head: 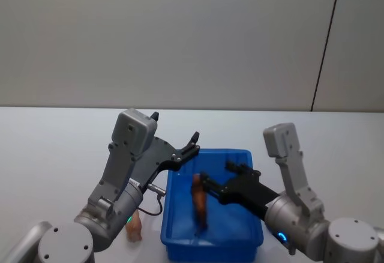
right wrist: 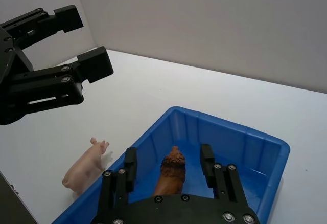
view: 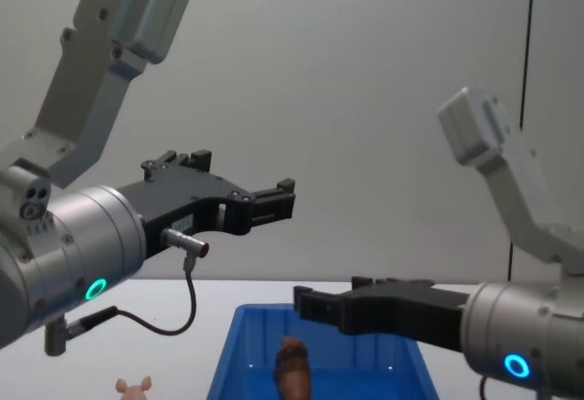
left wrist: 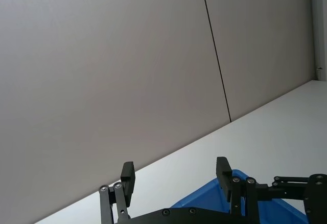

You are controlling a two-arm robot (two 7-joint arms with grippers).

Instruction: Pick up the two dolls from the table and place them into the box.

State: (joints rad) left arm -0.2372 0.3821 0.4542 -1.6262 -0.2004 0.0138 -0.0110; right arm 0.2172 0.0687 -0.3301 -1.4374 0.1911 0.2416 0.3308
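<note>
The dark brown doll [right wrist: 172,170] is inside the blue box [head: 223,151], between the spread fingers of the right gripper [right wrist: 168,156], with a gap on each side. The pale pink doll [head: 133,227] rests on the white table [head: 54,149], just beside the box's left wall. The left gripper [left wrist: 175,179], also spread wide, hangs above the box's far left corner

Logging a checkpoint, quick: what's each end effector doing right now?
Left end effector: open, holding nothing.
Right end effector: open, over the brown doll inside the box.
</note>
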